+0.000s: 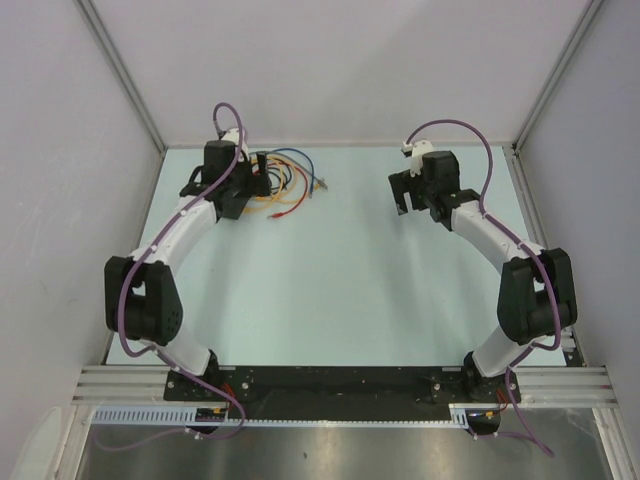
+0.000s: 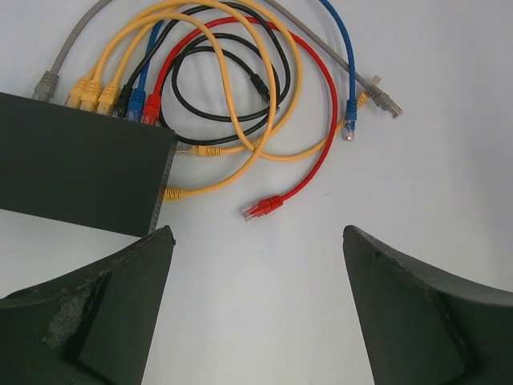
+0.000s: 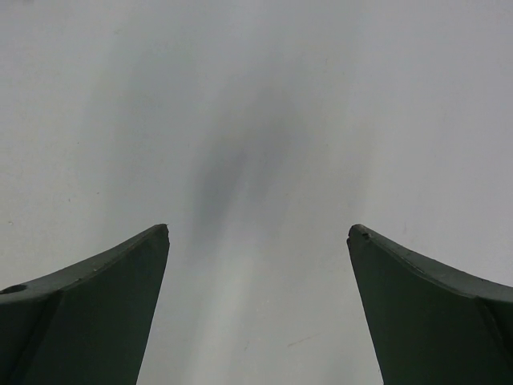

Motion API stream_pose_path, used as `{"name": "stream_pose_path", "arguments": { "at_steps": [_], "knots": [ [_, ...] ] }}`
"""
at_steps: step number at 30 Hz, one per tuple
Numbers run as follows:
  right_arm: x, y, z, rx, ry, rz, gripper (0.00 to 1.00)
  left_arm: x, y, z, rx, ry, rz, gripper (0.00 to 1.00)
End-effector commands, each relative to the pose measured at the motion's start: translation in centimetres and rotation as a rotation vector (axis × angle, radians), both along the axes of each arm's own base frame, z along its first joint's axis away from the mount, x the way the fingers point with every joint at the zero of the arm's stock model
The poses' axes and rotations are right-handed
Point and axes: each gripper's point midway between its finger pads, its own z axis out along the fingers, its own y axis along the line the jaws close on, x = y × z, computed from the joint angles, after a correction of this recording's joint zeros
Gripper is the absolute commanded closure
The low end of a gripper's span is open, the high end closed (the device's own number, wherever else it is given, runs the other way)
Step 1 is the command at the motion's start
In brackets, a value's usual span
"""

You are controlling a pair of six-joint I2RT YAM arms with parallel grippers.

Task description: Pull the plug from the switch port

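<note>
The switch [image 2: 80,172] is a flat black box at the left of the left wrist view. Several plugs sit in a row in the sockets on its upper edge: grey [image 2: 46,83], three yellow [image 2: 92,94], black [image 2: 123,100], blue [image 2: 136,105] and red [image 2: 151,109]. My left gripper [image 2: 256,234] is open and empty above bare table, just near and right of the switch's corner. In the top view the left gripper [image 1: 236,198] hides most of the switch. My right gripper [image 3: 258,231] is open and empty over bare table, far to the right [image 1: 406,195].
Looped cables [image 1: 292,182] lie right of the switch. Their loose ends lie on the table: a red plug [image 2: 263,208], two yellow ones [image 2: 172,193], a blue one [image 2: 350,128] and a grey one [image 2: 385,101]. Grey walls enclose the table [image 1: 330,290] on three sides.
</note>
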Motion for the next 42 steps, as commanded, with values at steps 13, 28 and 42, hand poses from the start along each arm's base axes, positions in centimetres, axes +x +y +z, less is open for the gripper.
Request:
{"name": "stream_pose_path", "arguments": {
  "at_steps": [13,28,42],
  "knots": [
    [-0.1,1.8,1.0,0.069,0.016,0.067,0.04,4.3,0.4,-2.9,0.055,0.115,-0.039,0.18],
    [-1.6,3.2,-1.3,0.089,0.115,0.114,0.05,11.8,7.4,-5.9,0.089,0.105,0.172,0.19],
    [-1.7,3.7,-2.0,0.075,0.127,0.121,0.05,12.9,10.0,-9.4,0.236,0.144,0.233,0.1]
  ]
}}
